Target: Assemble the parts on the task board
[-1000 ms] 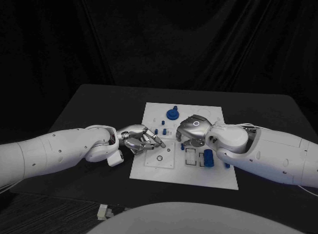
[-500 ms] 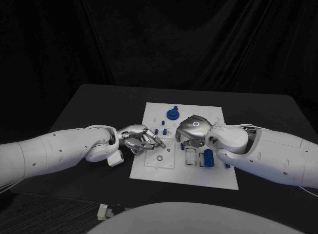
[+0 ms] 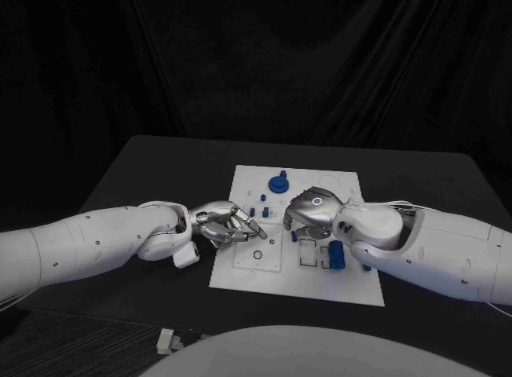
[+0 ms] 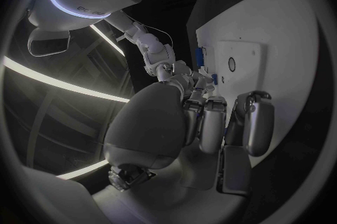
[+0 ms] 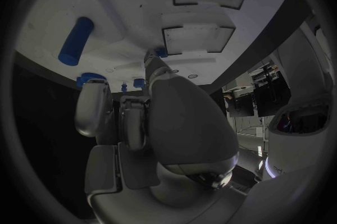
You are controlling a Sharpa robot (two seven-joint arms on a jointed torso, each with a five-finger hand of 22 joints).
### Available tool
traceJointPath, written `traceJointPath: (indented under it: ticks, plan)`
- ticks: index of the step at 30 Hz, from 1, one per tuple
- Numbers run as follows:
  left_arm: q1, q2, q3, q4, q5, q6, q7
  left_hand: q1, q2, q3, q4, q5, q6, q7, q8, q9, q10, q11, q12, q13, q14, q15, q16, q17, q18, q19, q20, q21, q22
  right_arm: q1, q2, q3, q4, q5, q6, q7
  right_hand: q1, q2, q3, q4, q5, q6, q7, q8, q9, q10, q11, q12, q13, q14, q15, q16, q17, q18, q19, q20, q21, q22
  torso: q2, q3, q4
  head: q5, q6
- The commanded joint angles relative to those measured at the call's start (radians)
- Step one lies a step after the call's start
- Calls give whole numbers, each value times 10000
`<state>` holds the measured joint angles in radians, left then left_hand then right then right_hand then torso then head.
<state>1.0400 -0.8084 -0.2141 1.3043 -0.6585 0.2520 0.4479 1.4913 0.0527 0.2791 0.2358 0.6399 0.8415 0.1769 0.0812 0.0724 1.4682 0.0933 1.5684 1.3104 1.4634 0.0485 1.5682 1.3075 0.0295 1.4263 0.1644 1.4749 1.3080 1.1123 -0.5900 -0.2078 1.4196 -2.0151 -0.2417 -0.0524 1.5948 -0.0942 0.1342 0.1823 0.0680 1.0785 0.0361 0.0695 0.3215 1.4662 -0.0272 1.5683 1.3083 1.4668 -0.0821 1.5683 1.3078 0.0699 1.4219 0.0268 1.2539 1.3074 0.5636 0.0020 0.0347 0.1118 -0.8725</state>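
Right now both my hands crowd the middle of the task board [image 3: 349, 290]. My right hand [image 3: 310, 214] reaches one fingertip to a small blue part [image 5: 160, 52]; whether it pinches it, I cannot tell. My left hand [image 3: 224, 224] is curled, contents unclear. A nudge could roll the blue cylinder [image 3: 337, 254] at centre-right, long axis running toward the frame's bottom.

Quick count: one white task board [image 3: 352, 287], two robot hands over it, left hand [image 3: 222, 223] and right hand [image 3: 309, 212]. Blue parts, roughly eight visible, including one round knob [image 3: 279, 185] and one cylinder [image 3: 337, 255].
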Motion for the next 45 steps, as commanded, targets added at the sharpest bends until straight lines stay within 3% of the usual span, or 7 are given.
traceJointPath:
  ticks: [1,10,23,37,45]
  plan:
    - [-19,7,7,12,42,131,78,37,53,61,-12,8,64,22,45,5,1026,59,24,2604,1074,59,25,2633,74,-68,-19,-47,2131,-5,-60,7,121,-87,-49,94,110,-70,-1,-110,-79,-73,-40,-48,-69,1046,-56,25,2625,1040,-74,25,2630,-29,28,-7,52,1754,-8,-1,0,13,-2]
    - [-22,-6,7,23,42,132,93,33,59,87,-17,9,76,22,46,6,1026,60,24,2604,1074,62,25,2633,74,-67,-14,-45,2132,0,-125,7,366,-269,495,223,121,-241,-82,-120,-185,-82,-132,-47,-204,1046,-86,25,2625,1040,-66,25,2630,-13,-41,15,-45,1730,-6,0,2,31,-2]
    - [-26,20,7,8,42,152,88,33,59,87,-17,9,76,22,46,6,1026,60,24,2604,1074,62,25,2633,74,-67,-14,-45,2132,0,-63,7,314,-390,537,206,37,-299,-157,47,-193,8,-161,8,-283,1046,-104,25,2625,1040,-76,25,2630,-2,-89,9,-100,1716,2,0,2,14,-2]
    - [-29,24,7,3,42,151,82,32,62,113,-27,10,86,21,47,6,1026,60,24,2604,1074,65,25,2633,78,-86,-11,-57,2126,-3,61,7,232,-395,680,5,-364,-485,-387,468,-189,-153,-4,-65,-443,1046,-55,25,2625,1040,-81,25,2630,-1,-90,-16,-92,1717,1,0,1,14,-2]
    - [-30,27,7,1,42,153,87,32,62,113,-27,10,86,21,47,6,1026,60,24,2604,1074,65,25,2633,78,-86,-11,-57,2126,-5,169,7,133,-395,635,-38,-450,-456,-376,583,-170,-194,27,-40,-503,1046,-38,25,2625,1040,-73,25,2630,-2,-79,-14,-87,1716,3,-1,2,11,-2]
